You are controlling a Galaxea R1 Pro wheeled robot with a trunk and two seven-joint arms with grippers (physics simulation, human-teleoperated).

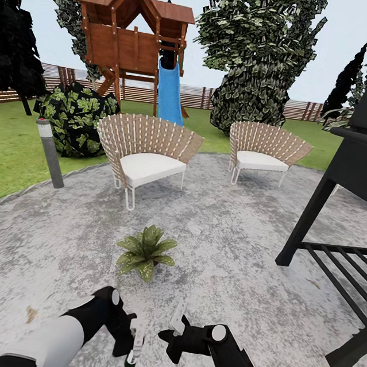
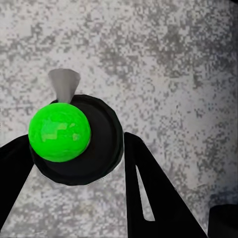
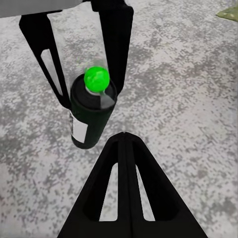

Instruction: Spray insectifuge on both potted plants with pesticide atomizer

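- The pesticide atomizer (image 3: 91, 111) is sitting between the fingers (image 3: 44, 59) of the left gripper (image 1: 128, 341), dark body with a bright green cap; the fingers are flanking the body closely and appear to be clamping it, though actual contact is hard to confirm.
- In the left wrist view the green cap (image 2: 59, 131) is lying just inside one finger, with the other finger (image 2: 148, 193) close on the opposite side.
- The right gripper (image 1: 172, 332) is hovering just beside the bottle; its fingers are closed.
- Risk: the bottle looks tilted in the grasp; if the hold is shallow, it could be slipping or rotating once moved, aiming spray off target.
- Risk: the right gripper is crowding the bottle and could be knocking it.
- One potted plant (image 1: 145, 254) is standing ahead of the fingers, near; whitish specks are visible on it.
- Surface: speckled grey patio (image 1: 243, 261), flat. Beyond: two wicker chairs (image 1: 150, 150), a black grill (image 1: 359, 172), lawn, a fence.
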